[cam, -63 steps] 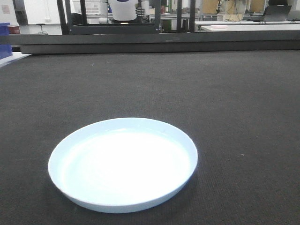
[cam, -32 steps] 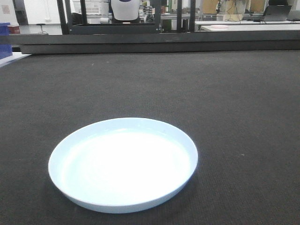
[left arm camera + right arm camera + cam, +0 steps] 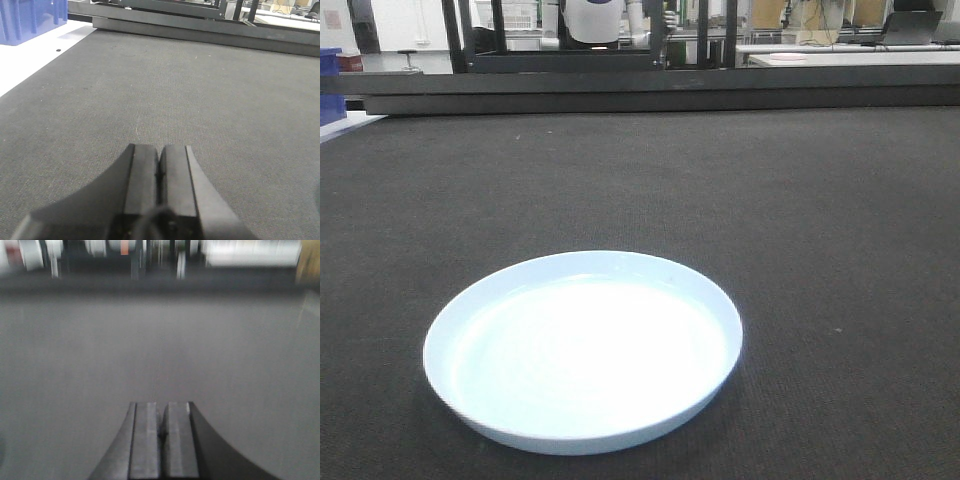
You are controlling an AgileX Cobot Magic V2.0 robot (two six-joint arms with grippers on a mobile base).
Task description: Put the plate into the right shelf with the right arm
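A round pale blue plate (image 3: 582, 347) lies flat on the dark grey mat (image 3: 800, 200), near the front of the front view. No gripper shows in that view. In the left wrist view my left gripper (image 3: 160, 148) is shut and empty, low over bare mat. In the right wrist view, which is blurred, my right gripper (image 3: 160, 405) is shut and empty over bare mat. The plate shows in neither wrist view. No shelf shows in any view.
A dark raised rail (image 3: 660, 95) runs along the mat's far edge, with a black frame (image 3: 560, 40) behind it. A blue bin (image 3: 30, 20) stands on a white surface (image 3: 25, 60) left of the mat. Tables stand at the back right (image 3: 840, 55).
The plate has not moved. A white machine in the far background has shifted slightly to the right.
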